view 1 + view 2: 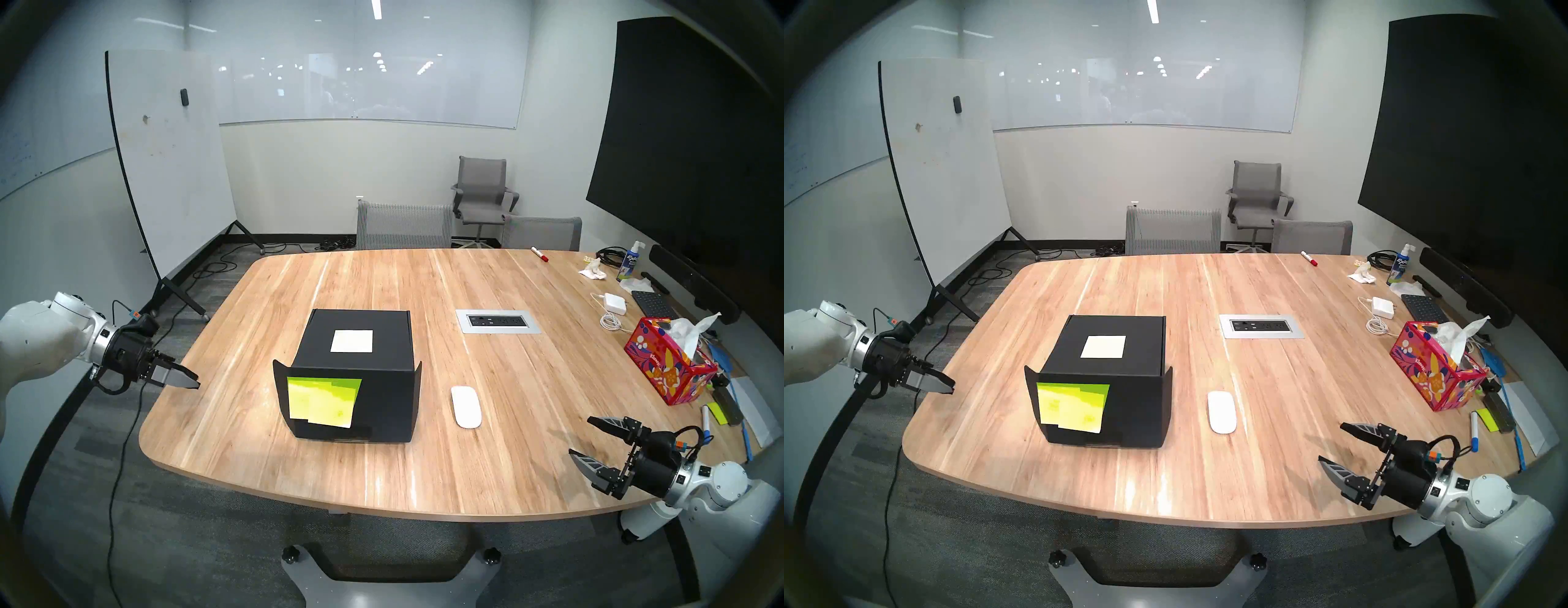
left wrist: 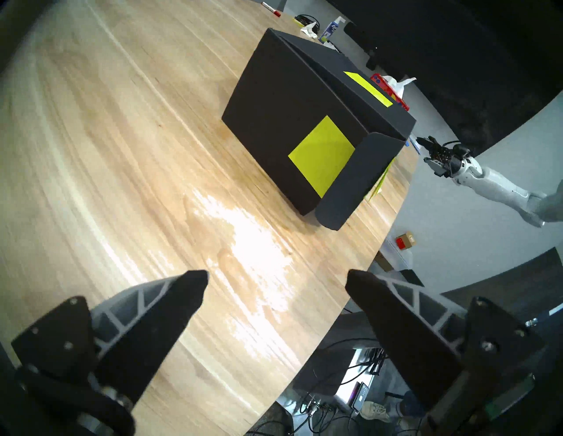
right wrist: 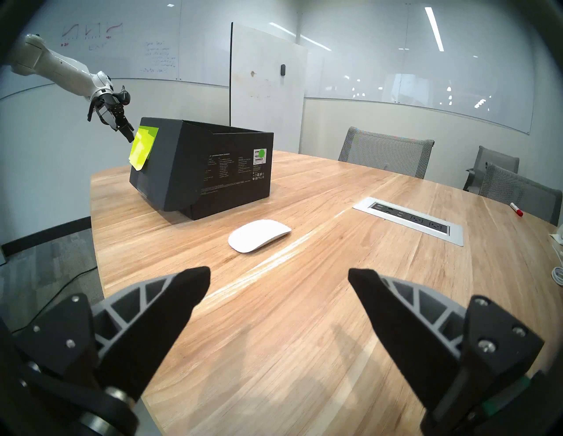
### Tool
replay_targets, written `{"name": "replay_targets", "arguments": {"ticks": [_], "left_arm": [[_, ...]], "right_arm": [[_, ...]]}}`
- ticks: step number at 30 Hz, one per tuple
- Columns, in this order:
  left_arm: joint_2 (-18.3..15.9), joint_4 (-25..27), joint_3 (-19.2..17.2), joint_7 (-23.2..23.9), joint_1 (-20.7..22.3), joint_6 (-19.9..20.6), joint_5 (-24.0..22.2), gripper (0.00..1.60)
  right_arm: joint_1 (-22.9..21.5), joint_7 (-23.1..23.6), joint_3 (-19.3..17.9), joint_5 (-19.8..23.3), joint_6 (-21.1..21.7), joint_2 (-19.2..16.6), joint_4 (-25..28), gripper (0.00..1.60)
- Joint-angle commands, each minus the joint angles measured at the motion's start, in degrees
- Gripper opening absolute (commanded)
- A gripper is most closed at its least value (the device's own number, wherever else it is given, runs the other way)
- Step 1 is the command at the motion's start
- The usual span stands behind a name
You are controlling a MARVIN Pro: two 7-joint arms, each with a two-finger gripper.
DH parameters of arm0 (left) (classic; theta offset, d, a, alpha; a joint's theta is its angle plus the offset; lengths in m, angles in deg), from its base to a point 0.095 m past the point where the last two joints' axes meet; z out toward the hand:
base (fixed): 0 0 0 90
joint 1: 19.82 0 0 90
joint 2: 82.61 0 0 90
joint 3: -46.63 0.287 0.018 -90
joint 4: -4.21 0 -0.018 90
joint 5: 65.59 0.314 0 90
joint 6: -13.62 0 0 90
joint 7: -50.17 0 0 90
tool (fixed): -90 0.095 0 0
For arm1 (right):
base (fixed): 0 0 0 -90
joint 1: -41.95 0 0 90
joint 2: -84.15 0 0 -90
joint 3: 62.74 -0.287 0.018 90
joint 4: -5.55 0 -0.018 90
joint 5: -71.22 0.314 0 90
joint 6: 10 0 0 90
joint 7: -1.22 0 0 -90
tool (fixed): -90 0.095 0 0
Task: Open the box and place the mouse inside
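Note:
The black box (image 1: 382, 399) stands with its lid ajar in the middle of the wooden table (image 1: 382, 475). It has a yellow-green sticky note on its lid and yellow-green sticky notes (image 1: 322, 401) on its front flap. The white mouse (image 1: 466, 406) lies flat on the table just right of the box. My left gripper (image 1: 195, 382) is open and empty, over the table's left edge, well left of the box (image 2: 289, 121). My right gripper (image 1: 581, 436) is open and empty, low over the table's front right, with the mouse (image 3: 259, 235) ahead of it (image 3: 278, 271).
A power outlet panel (image 1: 497, 321) is set into the table behind the mouse. A red floral tissue box (image 1: 668, 365), a white power adapter (image 1: 615, 303), a keyboard (image 1: 653, 303), a spray bottle (image 1: 630, 261) and pens crowd the right edge. Chairs stand behind the table.

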Motion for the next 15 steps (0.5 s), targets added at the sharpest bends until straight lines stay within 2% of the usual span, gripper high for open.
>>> {"name": "replay_targets", "arguments": {"ticks": [1, 8, 10, 15], "left_arm": [[-4.8, 4.9, -0.3, 0.3, 1.3, -1.2, -1.0, 1.60], [-10.3, 12.6, -0.7, 0.3, 0.5, -3.0, -2.9, 1.60], [-11.0, 13.8, -0.3, 0.3, 0.2, -3.7, -3.7, 1.60], [-13.7, 19.5, -0.3, -3.5, -0.8, -4.0, -5.1, 1.60]], "right_arm": [[0.0, 0.0, -0.2, 0.1, 0.0, 0.0, 0.1, 1.60], [-0.1, 0.0, -0.2, 0.1, 0.0, 0.0, 0.1, 1.60], [-0.1, 0.0, -0.2, 0.1, 0.0, 0.0, 0.1, 1.60], [0.0, 0.0, -0.2, 0.1, 0.0, 0.0, 0.1, 1.60]]}}
